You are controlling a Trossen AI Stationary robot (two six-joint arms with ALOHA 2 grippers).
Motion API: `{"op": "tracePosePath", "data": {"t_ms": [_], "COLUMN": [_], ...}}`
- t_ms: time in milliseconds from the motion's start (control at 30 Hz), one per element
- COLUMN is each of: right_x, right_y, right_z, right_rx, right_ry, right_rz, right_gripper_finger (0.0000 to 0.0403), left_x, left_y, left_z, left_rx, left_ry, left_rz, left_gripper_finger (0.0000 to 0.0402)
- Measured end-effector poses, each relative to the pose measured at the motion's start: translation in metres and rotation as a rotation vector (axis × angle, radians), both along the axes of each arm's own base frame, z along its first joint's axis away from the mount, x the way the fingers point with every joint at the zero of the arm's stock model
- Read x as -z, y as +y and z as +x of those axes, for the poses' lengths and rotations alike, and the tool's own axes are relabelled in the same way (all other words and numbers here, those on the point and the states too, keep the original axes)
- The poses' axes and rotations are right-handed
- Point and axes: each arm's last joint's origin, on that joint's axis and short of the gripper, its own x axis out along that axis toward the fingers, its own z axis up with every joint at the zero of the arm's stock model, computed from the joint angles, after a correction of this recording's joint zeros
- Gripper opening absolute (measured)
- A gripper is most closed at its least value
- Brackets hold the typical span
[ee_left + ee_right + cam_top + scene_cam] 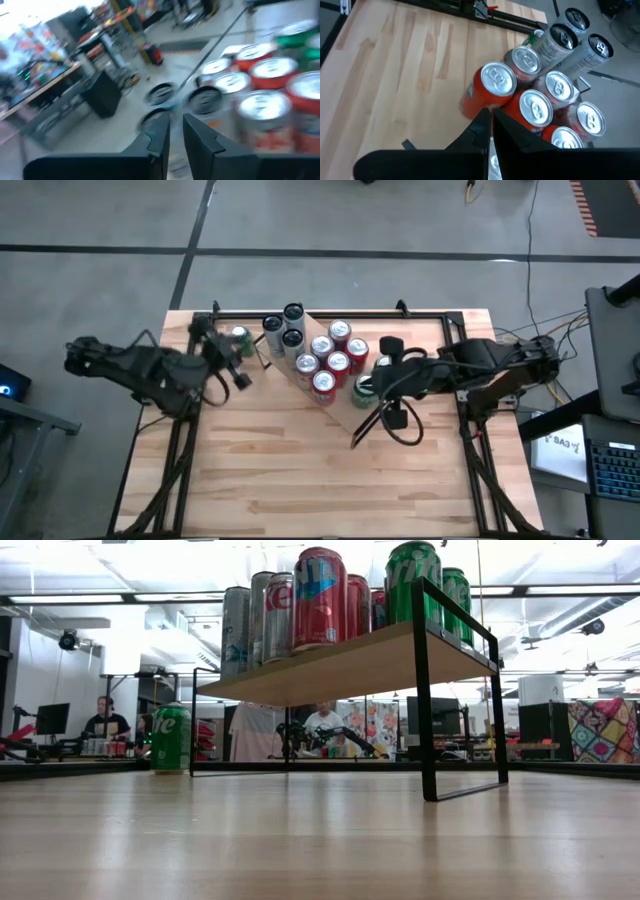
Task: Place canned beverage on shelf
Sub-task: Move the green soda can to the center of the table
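From my remote seat, the overhead camera showed me the shelf (335,385) sitting slantwise toward the far middle of the plank table (300,480), already crowded with cans: three silver ones (285,330) at its far-left end, six red ones (330,358) in the middle, and green ones (366,387) at its right end. At table height the shelf (350,665) stood on its black end frames, with the cans in a row on top of it.

One green can (171,738) stood upright on the tabletop, off the shelf, near the far-left corner; from above I saw it (239,336) just beside the left gripper (232,358). That gripper's fingers (160,132) were nearly pressed together, only a thin gap between them, and nothing was pinched there.

The right gripper (392,362) hovered over the shelf's right end, above the green cans. Its fingers (482,122) were pressed fully together and held nothing, pointing down at the red cans (495,82) below.
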Motion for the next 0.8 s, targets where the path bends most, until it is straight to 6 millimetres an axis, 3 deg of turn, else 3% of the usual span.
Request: {"op": "tracePosePath", "data": {"t_ms": [200,300,600,800], "right_x": [0.006,0.008,0.013,0.013], "right_y": [-0.002,-0.002,-0.002,-0.002], "right_z": [-0.007,-0.007,-0.006,-0.006], "right_rx": [-0.021,-0.024,-0.027,-0.021], "right_ry": [0.016,0.026,0.043,0.041], "right_rz": [-0.027,-0.032,-0.039,-0.034], "right_gripper_finger": [0.0009,0.0009,0.0009,0.0009], "left_x": [-0.029,-0.032,-0.002,0.027], "left_y": [0.037,0.061,0.147,0.192], "left_z": [-0.018,-0.024,-0.044,-0.058], "left_rx": [-0.119,-0.204,-0.486,-0.518], "left_ry": [0.034,0.046,0.137,0.227], "left_rz": [-0.086,-0.14,-0.408,-0.715], "left_gripper_finger": [0.0038,0.0038,0.0038,0.0038]}}
